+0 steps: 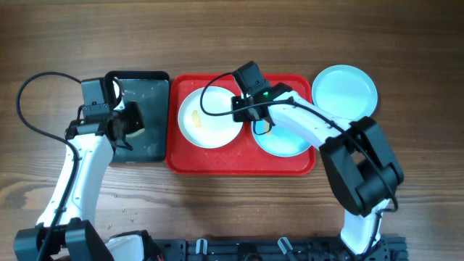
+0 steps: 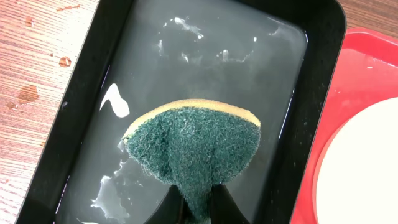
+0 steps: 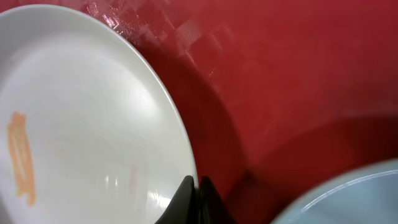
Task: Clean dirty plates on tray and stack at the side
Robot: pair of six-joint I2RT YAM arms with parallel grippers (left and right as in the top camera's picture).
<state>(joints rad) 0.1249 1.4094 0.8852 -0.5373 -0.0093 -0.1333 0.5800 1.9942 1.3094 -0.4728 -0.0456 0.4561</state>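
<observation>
The white plate (image 1: 206, 116) with a yellowish smear (image 3: 22, 158) lies on the left of the red tray (image 1: 239, 165). My right gripper (image 1: 243, 109) is shut on that plate's right rim (image 3: 186, 162), its fingertips (image 3: 198, 186) pinching the edge. A pale turquoise plate (image 1: 286, 141) lies on the tray's right, partly under the right arm; its edge shows in the right wrist view (image 3: 348, 199). A second turquoise plate (image 1: 344, 90) sits on the table right of the tray. My left gripper (image 2: 196, 208) is shut on a green sponge (image 2: 193, 149) over the black tray (image 2: 329, 74).
The black tray (image 1: 148, 83) holds shallow water and stands against the red tray's left rim (image 2: 367, 62). The white plate's edge shows in the left wrist view (image 2: 367, 168). Water drops lie on the wood (image 2: 65, 61) left of the black tray.
</observation>
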